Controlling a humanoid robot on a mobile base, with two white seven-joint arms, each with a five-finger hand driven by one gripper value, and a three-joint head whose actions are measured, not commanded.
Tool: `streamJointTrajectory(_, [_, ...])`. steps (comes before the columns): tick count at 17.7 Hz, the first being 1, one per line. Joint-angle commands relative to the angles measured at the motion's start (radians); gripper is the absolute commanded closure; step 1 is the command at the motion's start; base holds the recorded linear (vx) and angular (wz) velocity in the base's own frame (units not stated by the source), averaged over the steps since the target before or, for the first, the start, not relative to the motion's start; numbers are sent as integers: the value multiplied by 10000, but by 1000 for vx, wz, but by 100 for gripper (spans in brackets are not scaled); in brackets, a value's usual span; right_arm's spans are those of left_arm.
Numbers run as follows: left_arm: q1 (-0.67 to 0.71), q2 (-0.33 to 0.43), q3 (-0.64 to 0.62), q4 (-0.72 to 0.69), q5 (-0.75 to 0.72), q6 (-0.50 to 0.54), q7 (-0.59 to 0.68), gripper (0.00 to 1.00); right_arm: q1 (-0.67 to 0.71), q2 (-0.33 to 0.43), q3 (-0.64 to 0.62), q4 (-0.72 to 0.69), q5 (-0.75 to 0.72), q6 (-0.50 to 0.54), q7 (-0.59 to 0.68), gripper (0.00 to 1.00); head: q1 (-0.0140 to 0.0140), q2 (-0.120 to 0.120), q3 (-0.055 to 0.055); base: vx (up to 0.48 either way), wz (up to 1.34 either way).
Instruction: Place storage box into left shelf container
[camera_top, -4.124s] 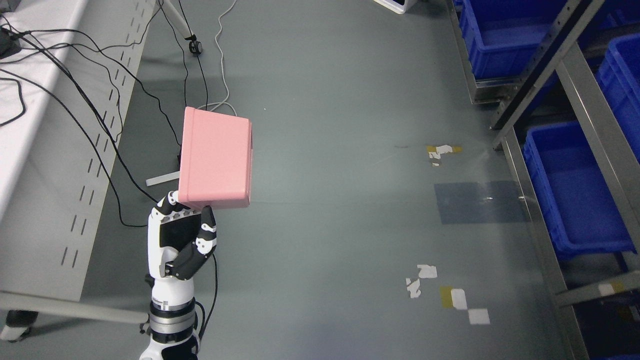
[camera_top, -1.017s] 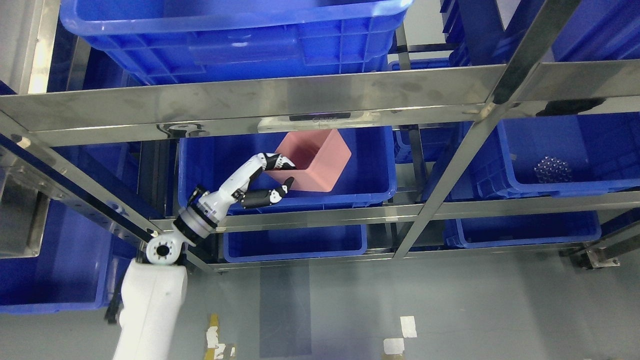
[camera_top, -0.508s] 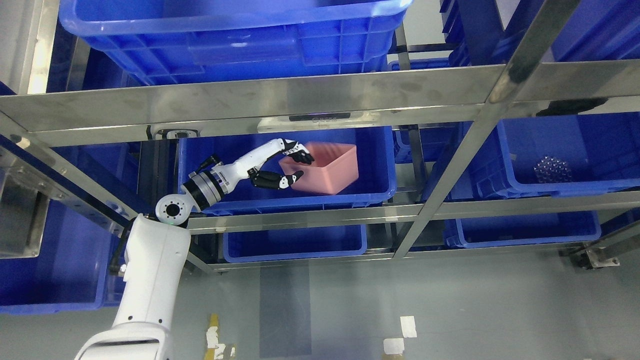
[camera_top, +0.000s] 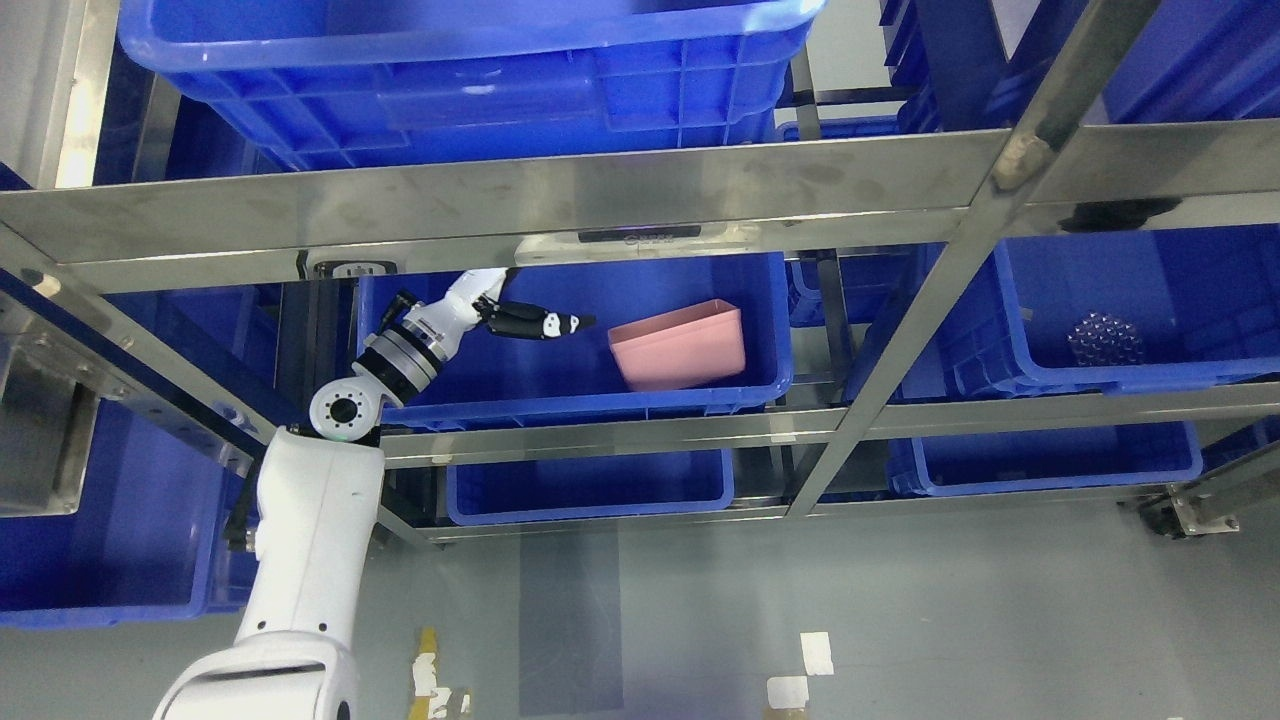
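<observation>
- Pink storage box (camera_top: 680, 345) lay inside the blue shelf container (camera_top: 740, 395), open side up.
- Left robot hand (camera_top: 520, 318), fingers extended and empty, was apart from the box, left of it.

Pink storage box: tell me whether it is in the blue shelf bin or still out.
In. The pink storage box sits inside the blue bin on the middle shelf, open side up, at the bin's right end. The left hand is clear of it, holding nothing.

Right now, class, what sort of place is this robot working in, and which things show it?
Probably a warehouse or factory storeroom: a steel shelf rack holds rows of blue plastic bins, the floor is bare grey with tape marks, and a pink storage box sits inside one bin.
</observation>
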Motion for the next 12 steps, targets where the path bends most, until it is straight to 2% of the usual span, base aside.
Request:
streamJointTrajectory(1, [955,29,448,-1638,3963,1196,195,15,-46,-174,0,-174,-215,4,26,0,0,0,0,0,0])
streamJointTrajectory(2, [1398,29,448,-2495,4501,1717,210,14,-46,-174,0,-174,-215,4,26,0,0,0,0,0,0])
streamJointTrajectory(4, [2517,29,417,-4305,4614,2517,530,12,-30,-174,0,-174,-215,4,26,0,0,0,0,0,0])
streamJointTrajectory(8, [4266,29,-72,-7587,4492,3927,3286,6,-30,-174,0,-174,-215,4,26,0,0,0,0,0,0])
streamJointTrajectory(10, [5126,29,-272,-8925,4216,4268,4272,5,-31,-174,0,-174,-215,4,26,0,0,0,0,0,0])
streamJointTrajectory(12, [5420,29,-182,-9527,4184,4269,4306,4,-30,-174,0,-174,-215,-11,41,0,0,0,0,0,0])
